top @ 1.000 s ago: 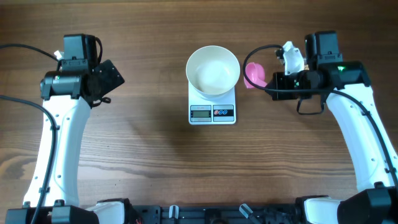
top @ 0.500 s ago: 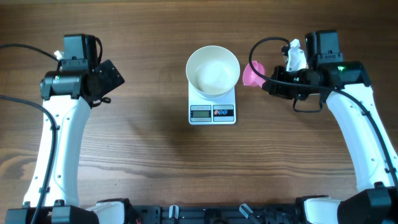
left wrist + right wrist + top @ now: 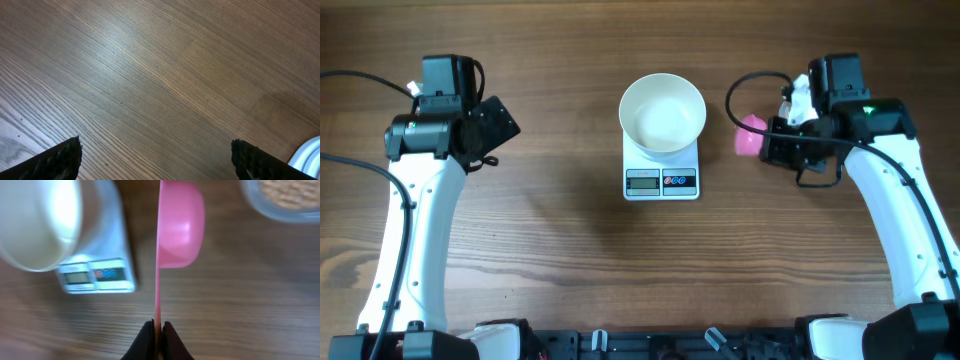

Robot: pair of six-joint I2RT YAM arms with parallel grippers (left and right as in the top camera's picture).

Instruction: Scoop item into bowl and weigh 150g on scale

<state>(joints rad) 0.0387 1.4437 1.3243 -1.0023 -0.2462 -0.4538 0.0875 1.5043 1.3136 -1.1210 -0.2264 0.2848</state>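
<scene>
Right gripper (image 3: 156,330) clenched on pink scoop (image 3: 180,225) handle, scoop near the scale (image 3: 662,181), not touching. White bowl (image 3: 663,112) on scale. Beans (image 3: 290,192) in clear tub (image 3: 265,207). Left gripper (image 3: 157,157) released, over table (image 3: 150,75).

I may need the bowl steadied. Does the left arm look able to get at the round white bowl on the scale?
Probably yes. The left gripper is open and empty, and only bare wooden table lies between it and the round white bowl on the white digital scale.
</scene>
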